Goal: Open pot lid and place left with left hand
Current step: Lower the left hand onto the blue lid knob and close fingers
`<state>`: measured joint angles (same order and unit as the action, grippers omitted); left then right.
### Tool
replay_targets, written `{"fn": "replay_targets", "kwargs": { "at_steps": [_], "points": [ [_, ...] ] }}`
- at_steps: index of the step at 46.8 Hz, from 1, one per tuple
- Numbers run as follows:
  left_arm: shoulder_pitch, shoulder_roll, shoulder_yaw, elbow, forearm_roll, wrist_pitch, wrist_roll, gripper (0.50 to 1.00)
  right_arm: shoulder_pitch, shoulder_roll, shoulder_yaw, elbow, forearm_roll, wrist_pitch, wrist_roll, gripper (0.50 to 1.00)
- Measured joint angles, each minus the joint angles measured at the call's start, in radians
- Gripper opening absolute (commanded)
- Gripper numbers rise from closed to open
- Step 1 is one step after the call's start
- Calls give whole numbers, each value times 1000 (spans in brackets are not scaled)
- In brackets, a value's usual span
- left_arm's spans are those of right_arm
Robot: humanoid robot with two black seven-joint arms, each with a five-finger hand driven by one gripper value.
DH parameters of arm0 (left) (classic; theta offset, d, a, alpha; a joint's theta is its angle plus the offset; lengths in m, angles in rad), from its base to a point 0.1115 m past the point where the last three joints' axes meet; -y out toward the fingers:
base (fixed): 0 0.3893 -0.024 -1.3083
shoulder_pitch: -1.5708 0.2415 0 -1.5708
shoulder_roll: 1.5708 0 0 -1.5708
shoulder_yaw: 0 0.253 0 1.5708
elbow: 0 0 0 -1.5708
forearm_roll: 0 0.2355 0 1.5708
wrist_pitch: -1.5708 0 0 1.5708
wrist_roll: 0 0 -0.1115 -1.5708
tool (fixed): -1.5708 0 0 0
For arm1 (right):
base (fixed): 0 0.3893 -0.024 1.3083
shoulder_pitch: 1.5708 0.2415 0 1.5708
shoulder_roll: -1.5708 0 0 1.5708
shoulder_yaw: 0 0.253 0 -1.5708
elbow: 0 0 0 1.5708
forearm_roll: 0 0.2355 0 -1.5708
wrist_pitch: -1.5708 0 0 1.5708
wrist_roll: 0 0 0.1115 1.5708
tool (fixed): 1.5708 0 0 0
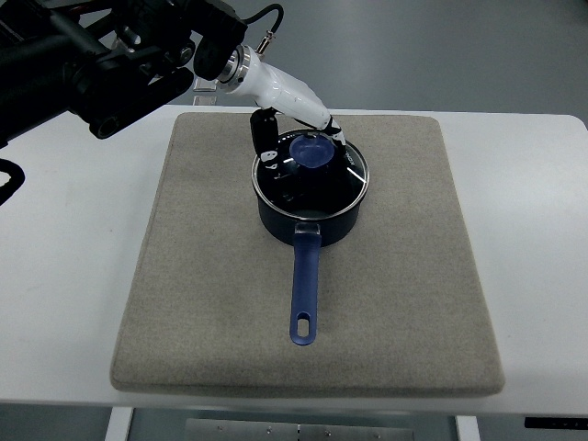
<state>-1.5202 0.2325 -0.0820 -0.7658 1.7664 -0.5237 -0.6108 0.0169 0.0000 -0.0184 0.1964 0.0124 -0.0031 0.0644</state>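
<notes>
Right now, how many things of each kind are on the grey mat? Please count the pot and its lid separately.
Pot, dark blue with a long handle: 1
Glass lid with a blue knob, sitting on the pot: 1
Total on the mat: 2
</notes>
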Motion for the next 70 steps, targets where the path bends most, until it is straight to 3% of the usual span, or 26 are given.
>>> {"fn": "replay_targets", "kwargs": {
  "at_steps": [9, 30, 40, 53, 60, 70],
  "points": [
    [7, 3, 1, -12, -1, 50, 0, 988, 0, 0, 0, 0, 0, 0, 0, 917],
    [14, 1, -1, -7, -14, 74, 0, 973, 0, 0, 0, 0, 0, 0, 0, 917],
    [22, 1, 2, -1, -8, 74, 0, 917, 0, 0, 0, 0, 0, 0, 0, 917],
    [29, 1, 2, 22, -8, 81, 0, 896, 0, 0, 0, 0, 0, 0, 0, 917],
    [29, -1, 1, 23, -7, 82, 0, 825, 0, 0, 0, 0, 0, 0, 0, 917],
    [27, -2, 0, 15, -7, 82, 0, 825, 0, 0, 0, 0, 0, 0, 0, 917]
  ]
}}
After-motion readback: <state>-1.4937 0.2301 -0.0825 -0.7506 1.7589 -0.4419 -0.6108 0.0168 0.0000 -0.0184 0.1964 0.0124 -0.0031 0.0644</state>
